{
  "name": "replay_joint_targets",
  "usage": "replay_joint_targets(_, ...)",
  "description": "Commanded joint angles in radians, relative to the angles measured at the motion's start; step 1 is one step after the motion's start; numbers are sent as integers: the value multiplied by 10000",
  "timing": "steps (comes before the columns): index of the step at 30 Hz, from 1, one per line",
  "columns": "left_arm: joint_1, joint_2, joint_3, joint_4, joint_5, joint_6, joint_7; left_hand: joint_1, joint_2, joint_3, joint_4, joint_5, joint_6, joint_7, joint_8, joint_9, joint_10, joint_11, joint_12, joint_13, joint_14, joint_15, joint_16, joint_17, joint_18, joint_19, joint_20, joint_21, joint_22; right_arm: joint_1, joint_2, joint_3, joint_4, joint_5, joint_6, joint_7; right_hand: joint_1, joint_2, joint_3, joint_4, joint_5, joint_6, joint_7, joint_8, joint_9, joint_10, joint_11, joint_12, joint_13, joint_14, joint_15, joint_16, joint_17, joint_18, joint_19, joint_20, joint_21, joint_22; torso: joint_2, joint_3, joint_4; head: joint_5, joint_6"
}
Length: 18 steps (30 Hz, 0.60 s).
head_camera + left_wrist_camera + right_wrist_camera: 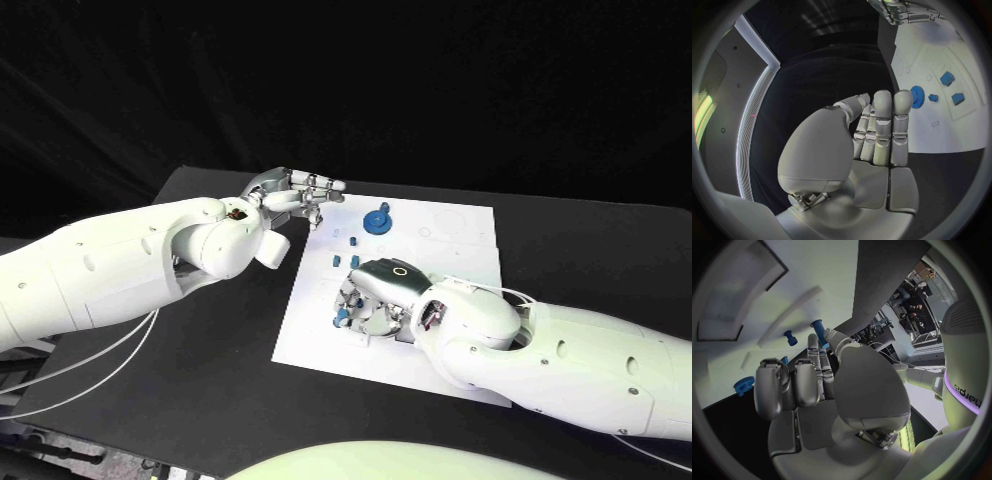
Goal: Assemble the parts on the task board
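The task board (433,290) lies flat on the black bench (216,360), and the assembly looks only partly done, as far as one can judge. Near the board's far edge a blue gear-like part (378,220) sits on the board, with a small knob rising from it; whether it is fully seated cannot be told. Toward the board's middle two small blue blocks (346,261) stand close together, just beside the gear on its near side, and a smaller blue piece (352,240) lies between them and the gear. The left robot hand (293,193) hovers at the board's far left corner, beside the gear; its fingers are drawn together and partly curled, and the left wrist view shows nothing between them, so it seems to hold no part. The right robot hand (378,298) is down over the board's near left portion, fingers curled in toward the surface. A blue peg (819,331) shows by its fingertips (814,342), and another small blue piece (340,318) sits at the hand's edge, but whether the hand actually pinches the peg or only rests beside it cannot be told. By this reading, several parts remain loose on the board and most of the fitting is left to do.
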Motion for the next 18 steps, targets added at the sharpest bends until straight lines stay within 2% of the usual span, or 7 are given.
replay_joint_targets(1,4,26,5,26,22,171,41,6,59,4,-46,25,-59,0,36,-9,-60,-14,47,-6,-78,8,-44,-16,164,-65,-8,-48,-14,-41,30,-21,-21,-400,381,-236,25,60,27,15,46,80,-16,16,-2,58,42,-57,14,443,-29,39,20,-113,500,-66,26,1543,-4,-1,-2,3,-8)
replay_joint_targets(14,5,25,5,22,22,184,20,6,59,4,-46,25,-59,0,36,-9,-60,-14,47,-6,-78,8,-44,-16,164,-65,-8,-48,-14,-86,73,-22,80,-895,237,-457,27,63,26,7,55,86,-17,13,9,73,42,-76,21,447,-27,57,40,-117,504,-62,44,1555,-4,-1,-4,7,16)
replay_joint_targets(18,5,24,5,26,22,183,18,6,59,4,-46,25,-59,0,36,-9,-60,-14,47,-6,-78,8,-44,-16,164,-65,-8,-48,-14,-91,120,-23,91,-863,355,-471,-132,-87,-68,81,3,-228,123,-198,-45,-117,144,-253,0,475,50,173,186,-111,484,-21,-7,1541,-5,-4,-10,9,26)
